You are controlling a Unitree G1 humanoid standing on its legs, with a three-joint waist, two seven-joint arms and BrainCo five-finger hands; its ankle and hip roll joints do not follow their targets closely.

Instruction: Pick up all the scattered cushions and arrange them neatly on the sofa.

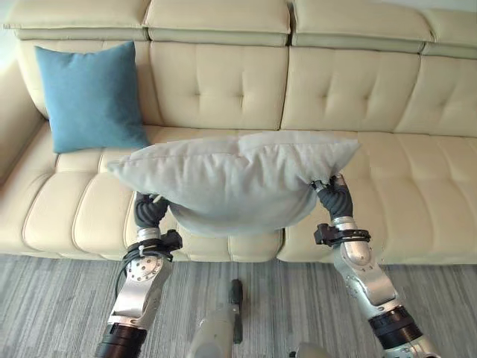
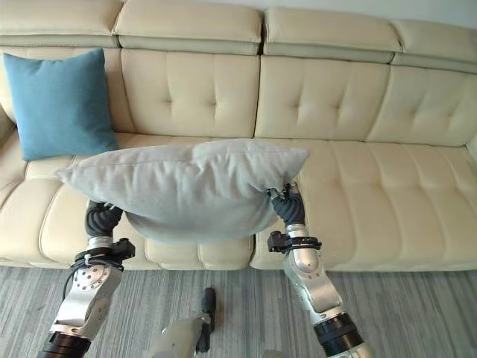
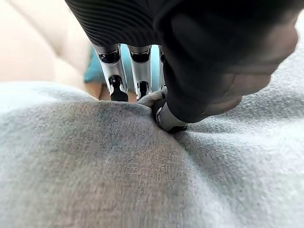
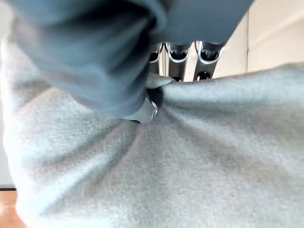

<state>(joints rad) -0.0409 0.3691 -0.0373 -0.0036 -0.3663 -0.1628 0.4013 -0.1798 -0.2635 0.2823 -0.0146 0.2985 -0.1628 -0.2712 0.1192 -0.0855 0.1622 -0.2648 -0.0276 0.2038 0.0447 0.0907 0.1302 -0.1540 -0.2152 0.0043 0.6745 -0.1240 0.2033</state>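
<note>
So the cream sofa (image 1: 417, 179) takes up most of the scene, tufted back, long seat mostly free, with grey striped flooring (image 1: 59, 298) in front of it. A blue cushion (image 1: 93, 95) already leans upright against the backrest toward the left end. The grey cushion (image 1: 231, 179) is held up in the air over the front edge of the seat, carried between both hands. Left hand (image 3: 166, 114) has a fold of the fabric pinched between thumb and fingers, and the right hand (image 4: 147, 107) is doing the same on its side. Looks like the carry step; next I'd guess it needs lifting forward and standing against the backrest just beside the blue one, both pinches letting go together.
</note>
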